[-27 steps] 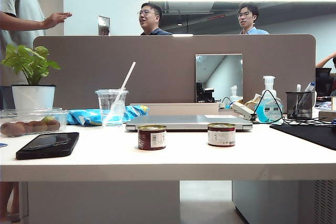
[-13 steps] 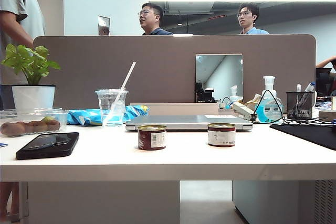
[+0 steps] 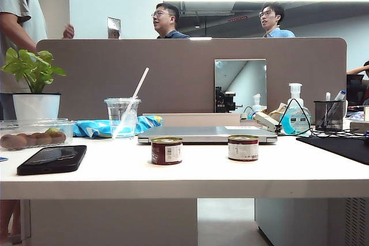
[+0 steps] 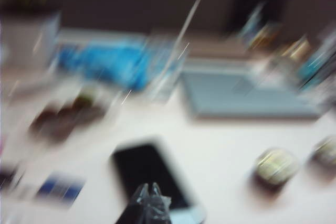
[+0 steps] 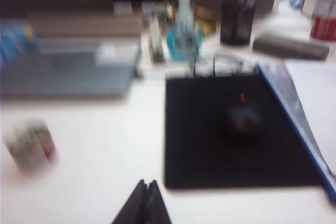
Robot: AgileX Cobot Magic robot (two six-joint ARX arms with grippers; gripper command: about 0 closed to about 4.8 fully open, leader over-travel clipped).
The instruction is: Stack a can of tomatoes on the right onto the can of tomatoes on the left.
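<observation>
Two cans of tomatoes stand apart on the white table [image 3: 184, 180]. The left can [image 3: 166, 150] has a dark red label, and the right can [image 3: 243, 147] has a pale one. Neither gripper shows in the exterior view. The left wrist view is blurred: my left gripper [image 4: 148, 187] is shut and empty above a black phone [image 4: 147, 174], far from the left can [image 4: 275, 165] and the right can [image 4: 325, 150]. In the right wrist view my right gripper [image 5: 147, 183] is shut and empty over bare table, with the right can [image 5: 30, 144] well off to one side.
A closed laptop [image 3: 206, 134] lies behind the cans. The black phone [image 3: 52, 159], a plastic cup with a straw [image 3: 122, 117], a fruit box [image 3: 31, 133] and a potted plant [image 3: 36, 87] stand at the left. A black mouse pad [image 5: 236, 129] with a mouse [image 5: 241, 120] lies at the right.
Both cans have stayed put. The man at the far left has moved his arm. The dark shape reflected in the mirror has shifted.
</observation>
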